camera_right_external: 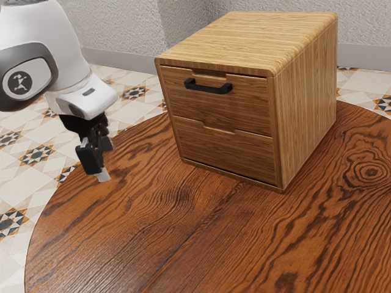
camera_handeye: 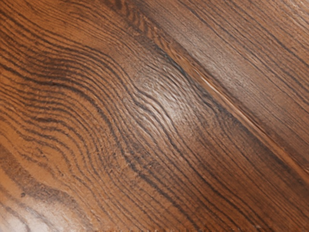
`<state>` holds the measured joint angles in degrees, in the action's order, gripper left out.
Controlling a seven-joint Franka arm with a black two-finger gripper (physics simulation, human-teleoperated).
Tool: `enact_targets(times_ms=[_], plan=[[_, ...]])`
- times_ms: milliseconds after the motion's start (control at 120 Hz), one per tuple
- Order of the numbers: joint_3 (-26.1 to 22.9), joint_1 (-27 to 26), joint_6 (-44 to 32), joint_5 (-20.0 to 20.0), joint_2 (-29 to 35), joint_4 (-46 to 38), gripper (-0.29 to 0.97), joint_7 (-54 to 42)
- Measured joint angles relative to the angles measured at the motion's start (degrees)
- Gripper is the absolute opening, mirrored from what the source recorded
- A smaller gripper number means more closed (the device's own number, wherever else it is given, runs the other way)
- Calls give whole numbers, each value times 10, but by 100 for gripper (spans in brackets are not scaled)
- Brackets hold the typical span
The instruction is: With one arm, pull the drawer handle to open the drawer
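My pincer (camera_right_external: pixel 98 163) hangs just above the worktop (camera_right_external: pixel 183 244), pointing down; from this side angle I cannot tell whether it stands wide or narrow. The black handle (camera_right_external: pixel 208 86) sits on the upper drawer (camera_right_external: pixel 223 104) of the wooden cabinet (camera_right_external: pixel 299 85), well apart from the pincer and higher than it, toward the exterior view's right; the drawer looks shut. For a good approach, I judge the hand should rise to handle height, turn to face the drawer front and come in straight; a slanted entry risks glancing off the bar. The exterior view gives me cabinet, handle and gap; the wrist view gives wood grain of the worktop (camera_handeye: pixel 154 116) under the hand.
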<state>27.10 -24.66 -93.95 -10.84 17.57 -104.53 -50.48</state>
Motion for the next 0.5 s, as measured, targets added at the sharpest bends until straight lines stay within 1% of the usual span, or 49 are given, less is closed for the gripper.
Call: enact_targets(times_ms=[50,133,233,308,383,450,500], plan=[[3,-5,-9,14,-1,-1,68,-38],[-17,-7,-33,39,-2,4,68,-90],[-35,-16,-67,56,1,6,68,-138],[-36,-32,-99,62,-1,17,68,-168],[-33,-34,-142,63,-7,26,68,-193],[-30,-33,-179,61,-22,42,68,-214],[-28,-31,-208,61,-46,52,68,-227]])
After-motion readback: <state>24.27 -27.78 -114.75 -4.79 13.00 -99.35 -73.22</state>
